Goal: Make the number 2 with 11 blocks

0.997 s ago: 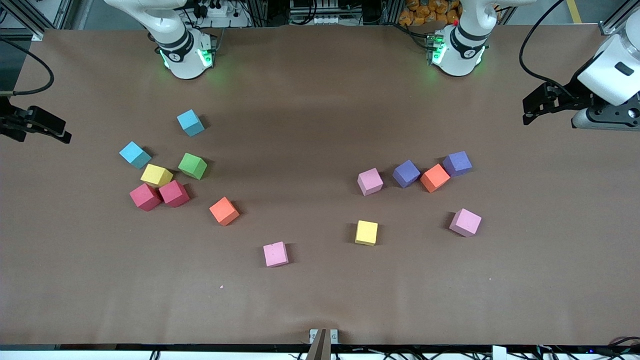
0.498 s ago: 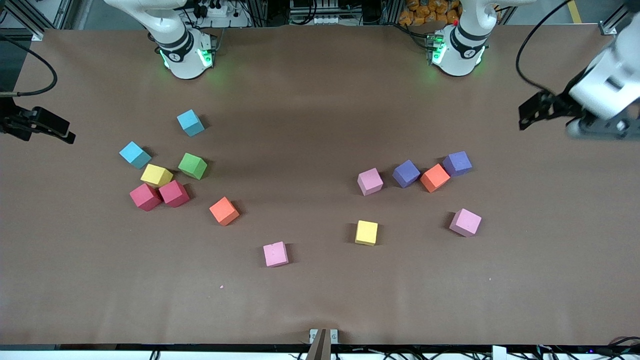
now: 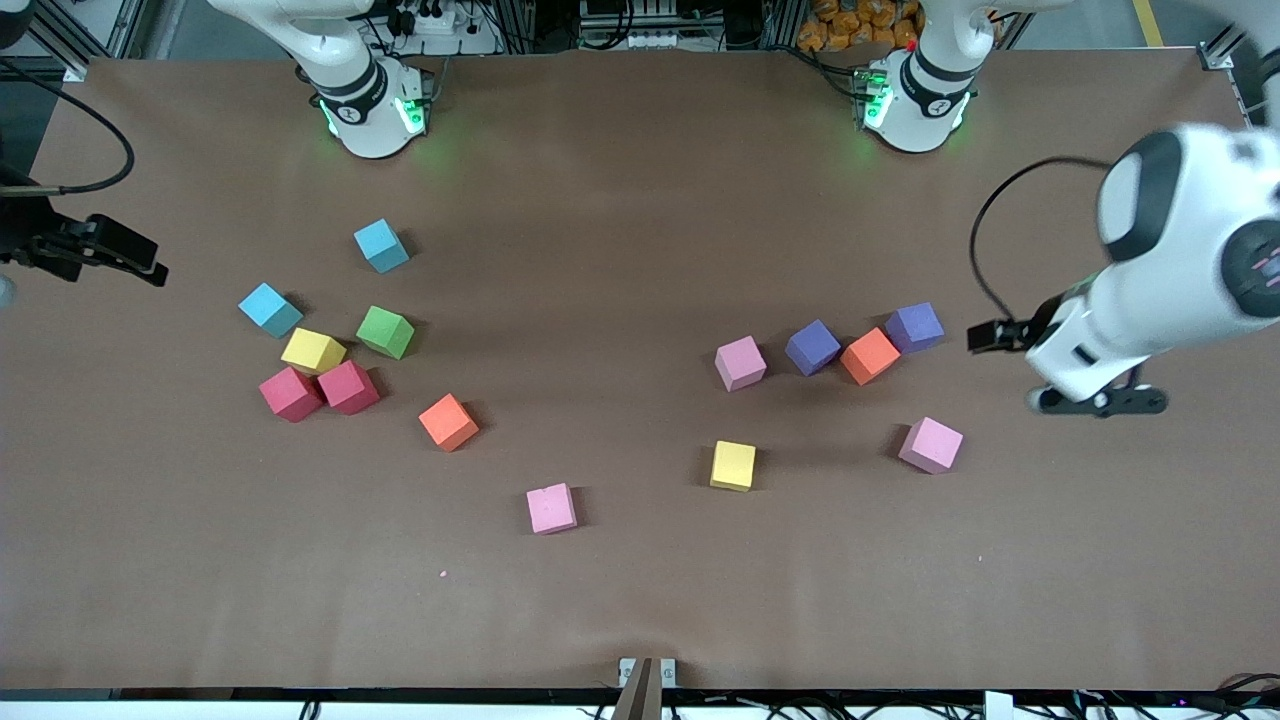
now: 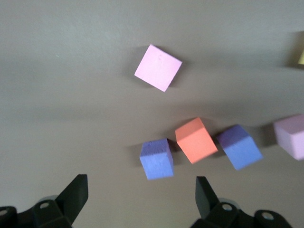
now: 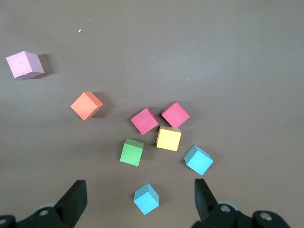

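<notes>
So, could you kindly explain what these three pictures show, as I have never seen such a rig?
Two robot arms stand at a brown table. One picture looks down from across the table; the other two come from cameras on each arm's wrist. Small foam cubes lie scattered and nothing is built yet: a group including two red cubes toward the right arm's end, another including two purple cubes toward the left arm's end. The left gripper hangs open over the purple cubes; the right gripper is open too. Neither holds anything.

Right tool (image 5: 137,202) open over table – blocks (image 5: 168,138) clustered below, 2 light-blue cubes (image 5: 198,159) nearest.
</notes>
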Available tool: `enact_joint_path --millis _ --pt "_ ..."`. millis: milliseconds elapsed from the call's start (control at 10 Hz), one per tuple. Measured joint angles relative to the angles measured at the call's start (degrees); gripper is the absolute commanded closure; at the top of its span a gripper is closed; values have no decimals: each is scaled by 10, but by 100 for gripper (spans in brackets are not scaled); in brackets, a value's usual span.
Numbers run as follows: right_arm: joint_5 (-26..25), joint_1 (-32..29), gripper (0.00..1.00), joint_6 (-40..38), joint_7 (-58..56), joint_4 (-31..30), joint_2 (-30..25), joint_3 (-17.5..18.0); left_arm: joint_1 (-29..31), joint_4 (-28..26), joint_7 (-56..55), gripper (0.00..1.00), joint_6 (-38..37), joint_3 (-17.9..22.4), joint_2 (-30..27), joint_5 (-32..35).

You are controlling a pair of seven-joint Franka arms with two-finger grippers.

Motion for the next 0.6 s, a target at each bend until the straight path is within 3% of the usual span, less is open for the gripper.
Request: enact_joint_path --millis 299,598 --pt "1 25 0 57 1 -42 5 1 -4 -150 -85 0 116 -11 -23 0" --pt "2 41 0 88 1 -74 22 1 -9 -262 -152 0 227 -34 -30 0"
